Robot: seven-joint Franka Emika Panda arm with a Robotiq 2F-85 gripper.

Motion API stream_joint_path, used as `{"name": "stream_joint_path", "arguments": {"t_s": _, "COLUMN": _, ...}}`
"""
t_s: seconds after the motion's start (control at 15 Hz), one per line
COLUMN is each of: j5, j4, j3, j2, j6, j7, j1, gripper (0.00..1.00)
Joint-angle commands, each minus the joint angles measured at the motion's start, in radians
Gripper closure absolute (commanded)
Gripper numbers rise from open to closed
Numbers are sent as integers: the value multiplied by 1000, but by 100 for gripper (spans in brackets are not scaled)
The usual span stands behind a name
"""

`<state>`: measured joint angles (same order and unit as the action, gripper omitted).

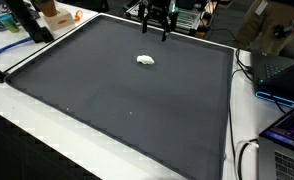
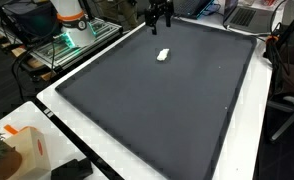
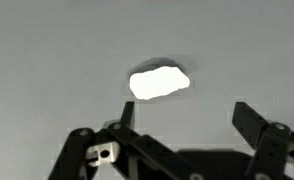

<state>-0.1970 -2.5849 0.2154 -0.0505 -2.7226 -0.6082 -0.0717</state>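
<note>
Hovering above the far edge of the dark mat [image 1: 117, 90], the gripper [image 1: 156, 17] had its jaws spread wide and held nothing. By the look of it, the approach was the step in hand: the small white object [image 1: 146, 60] lay alone on the mat, nearer the far edge than the middle, a little in front of the gripper and below it. In the wrist view the white object [image 3: 159, 82] sat just ahead of the open fingers [image 3: 249, 121], apart from them. A next move would likely call for bringing the jaws forward and down until they straddled it. It looked pale, flattish and irregular in outline, somewhat lumpy; its material could not be told.
</note>
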Motion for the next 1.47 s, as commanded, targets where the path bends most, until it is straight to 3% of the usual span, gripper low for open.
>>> {"name": "stream_joint_path", "arguments": {"t_s": 0.0, "j5": -189, "j4": -145, "j3": -14, "j2": -49, "j6": -157, "j7": -65, "j1": 30, "gripper": 0}}
{"name": "stream_joint_path", "arguments": {"t_s": 0.27, "j5": -518, "j4": -211, "j3": -1, "j2": -72, "j6": -215, "j7": -205, "j1": 86, "gripper": 0}}
{"name": "stream_joint_path", "arguments": {"t_s": 0.33, "j5": -592, "j4": -161, "j3": -2, "j2": -24, "j6": -214, "j7": -254, "j1": 90, "gripper": 0}}
{"name": "stream_joint_path", "arguments": {"t_s": 0.4, "j5": -629, "j4": -169, "j3": -5, "j2": -24, "j6": -228, "j7": -291, "j1": 94, "gripper": 0}}
{"name": "stream_joint_path", "arguments": {"t_s": 0.47, "j5": -548, "j4": -167, "j3": -12, "j2": -33, "j6": -200, "j7": -230, "j1": 73, "gripper": 0}}
{"name": "stream_joint_path", "arguments": {"t_s": 0.73, "j5": -596, "j4": -164, "j3": -12, "j2": -29, "j6": -206, "j7": -266, "j1": 77, "gripper": 0}}
{"name": "stream_joint_path", "arguments": {"t_s": 1.0, "j5": -736, "j4": -144, "j3": -10, "j2": -40, "j6": -252, "j7": -360, "j1": 110, "gripper": 0}}
{"name": "stream_joint_path", "arguments": {"t_s": 1.4, "j5": -1042, "j4": -96, "j3": -12, "j2": -47, "j6": -333, "j7": -577, "j1": 172, "gripper": 0}}
